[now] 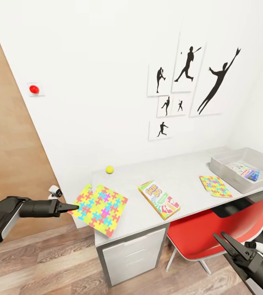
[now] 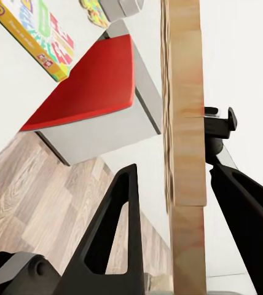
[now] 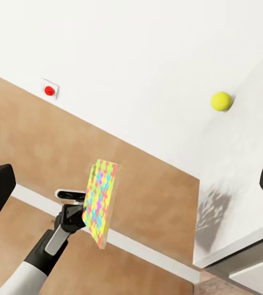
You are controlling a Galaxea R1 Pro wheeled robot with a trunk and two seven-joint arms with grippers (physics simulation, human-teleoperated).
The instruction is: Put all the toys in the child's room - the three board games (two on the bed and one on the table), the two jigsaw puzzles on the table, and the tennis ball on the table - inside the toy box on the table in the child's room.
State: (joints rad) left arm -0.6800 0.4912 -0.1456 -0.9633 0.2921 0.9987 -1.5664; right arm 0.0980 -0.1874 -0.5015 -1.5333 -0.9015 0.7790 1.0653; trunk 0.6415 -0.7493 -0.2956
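Toy box (image 1: 225,169) at the far right end of the table (image 1: 180,172); one flat printed game box (image 1: 246,171) already inside. Counted as done: that one item.

Still outside, all on the table except the large puzzle:
- small jigsaw puzzle (image 1: 215,186), just beside the bin's left wall
- SKIP-BO box (image 1: 159,199), mid-table near the front edge
- tennis ball (image 1: 109,169), far left by the wall
- large jigsaw puzzle (image 1: 100,208), at the left end, past the table edge

Left gripper (image 1: 72,207) pinching the large puzzle by its left edge; seen lifted off the table in the right wrist view (image 3: 101,203).

Right gripper (image 1: 225,241) spread and holding nothing, low at the near right over the red chair (image 1: 217,229).

Judged early: four items to go here, plus whatever remains on the bed.
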